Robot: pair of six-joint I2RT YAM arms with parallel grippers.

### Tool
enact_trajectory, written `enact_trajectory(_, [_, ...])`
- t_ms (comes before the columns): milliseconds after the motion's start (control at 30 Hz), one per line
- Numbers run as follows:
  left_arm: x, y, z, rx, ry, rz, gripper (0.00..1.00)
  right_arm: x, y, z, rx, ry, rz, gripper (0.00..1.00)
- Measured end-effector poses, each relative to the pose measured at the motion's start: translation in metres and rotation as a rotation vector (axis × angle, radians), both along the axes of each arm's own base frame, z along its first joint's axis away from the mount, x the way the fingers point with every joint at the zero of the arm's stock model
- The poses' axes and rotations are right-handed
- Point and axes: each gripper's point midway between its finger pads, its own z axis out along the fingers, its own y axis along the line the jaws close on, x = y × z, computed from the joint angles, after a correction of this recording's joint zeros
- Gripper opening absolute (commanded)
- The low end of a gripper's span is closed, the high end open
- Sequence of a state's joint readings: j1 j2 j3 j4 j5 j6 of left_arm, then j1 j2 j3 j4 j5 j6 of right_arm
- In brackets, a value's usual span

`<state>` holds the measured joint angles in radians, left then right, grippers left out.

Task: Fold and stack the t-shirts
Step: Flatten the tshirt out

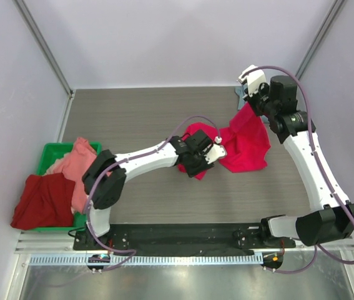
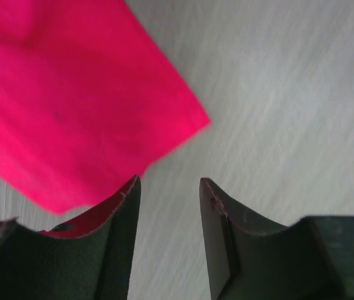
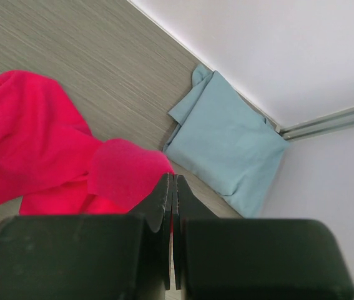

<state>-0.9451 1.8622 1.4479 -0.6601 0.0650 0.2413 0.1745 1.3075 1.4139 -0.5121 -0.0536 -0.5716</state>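
The crimson-pink t-shirt (image 1: pixel 244 145) lies crumpled at the middle right of the table, with one edge lifted toward the back right. My right gripper (image 1: pixel 252 104) is shut on that lifted edge; the right wrist view shows its jaws (image 3: pixel 174 177) closed on a thin fold of crimson-pink cloth (image 3: pixel 39 144). My left gripper (image 1: pixel 216 150) is open over the shirt's left part. In the left wrist view its jaws (image 2: pixel 169 182) stand apart with only table between them, and the cloth (image 2: pixel 70 106) lies just beyond the left finger. The folded blue-grey t-shirt (image 3: pixel 226 147) lies in the back right corner.
A green bin (image 1: pixel 50 152) stands at the left edge. The salmon pink t-shirt (image 1: pixel 75 164) and the dark red t-shirt (image 1: pixel 39 201) are heaped in and over it. Grey walls stand close on both sides and at the back.
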Motion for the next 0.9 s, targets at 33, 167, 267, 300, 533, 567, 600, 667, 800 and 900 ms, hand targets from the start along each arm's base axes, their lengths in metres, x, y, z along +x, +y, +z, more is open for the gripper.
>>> enact_trajectory(33, [0.005,-0.009,-0.005,-0.004,-0.004,0.006,0.44,-0.001,0.0,0.001,0.0,-0.003,-0.001,0.01])
enact_trajectory(167, [0.017,-0.03,-0.028,0.012,-0.006,0.023,0.44,-0.009,-0.002,0.012,0.005,-0.033,-0.004,0.01])
enact_trajectory(267, [0.02,-0.04,-0.049,0.043,0.002,0.022,0.41,-0.014,-0.003,0.017,0.007,-0.048,-0.005,0.01])
enact_trajectory(300, [0.02,-0.041,-0.055,0.055,0.005,0.021,0.41,-0.016,-0.004,0.017,0.006,-0.05,-0.006,0.01])
enact_trajectory(533, [0.025,-0.052,-0.059,0.058,-0.02,0.019,0.41,-0.017,-0.004,0.009,0.005,-0.032,-0.006,0.01])
enact_trajectory(567, [0.026,-0.053,-0.059,0.056,-0.021,0.018,0.4,-0.017,-0.004,0.009,0.006,-0.031,-0.007,0.01])
enact_trajectory(600, [0.026,-0.054,-0.06,0.057,-0.021,0.018,0.39,-0.017,-0.004,0.009,0.006,-0.031,-0.007,0.01])
enact_trajectory(667, [0.025,-0.054,-0.06,0.056,-0.02,0.018,0.29,-0.017,-0.004,0.009,0.008,-0.03,-0.009,0.01])
enact_trajectory(800, [0.02,-0.057,-0.061,0.059,-0.017,0.007,0.0,-0.017,-0.005,0.008,0.008,-0.03,-0.012,0.01])
enact_trajectory(900, [0.019,-0.057,-0.061,0.064,-0.026,-0.005,0.0,-0.017,-0.006,0.008,0.008,-0.029,-0.022,0.01])
